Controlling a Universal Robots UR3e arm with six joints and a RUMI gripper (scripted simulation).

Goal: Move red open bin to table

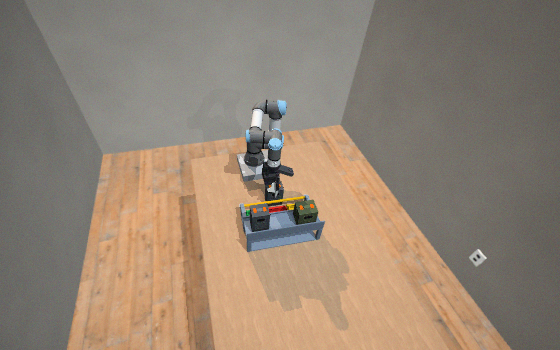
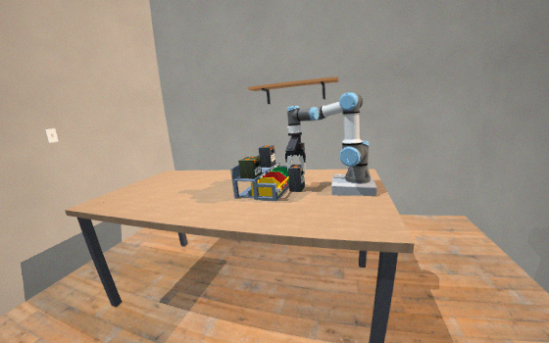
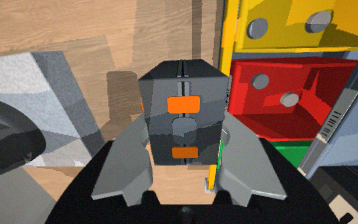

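The red open bin point(image 3: 290, 97) sits in the low blue-grey shelf point(image 1: 281, 225), between a yellow bin point(image 3: 295, 25) and a green bin point(image 3: 285, 152); two round grey parts lie in it. It also shows in the exterior view point(image 2: 274, 175). My gripper point(image 3: 183, 110) is shut on a dark grey box with orange latches point(image 3: 184, 120). That box stands upright on the table just beside the shelf's bin side point(image 2: 296, 177), and my fingers clamp its two sides near the top. The gripper does not touch the red bin.
A dark grey case point(image 1: 259, 218) and a green case point(image 1: 305, 212) stand on the shelf's top. The robot base point(image 2: 354, 186) is close behind the gripper. A wooden wall shelf point(image 2: 293, 84) hangs above the arm.
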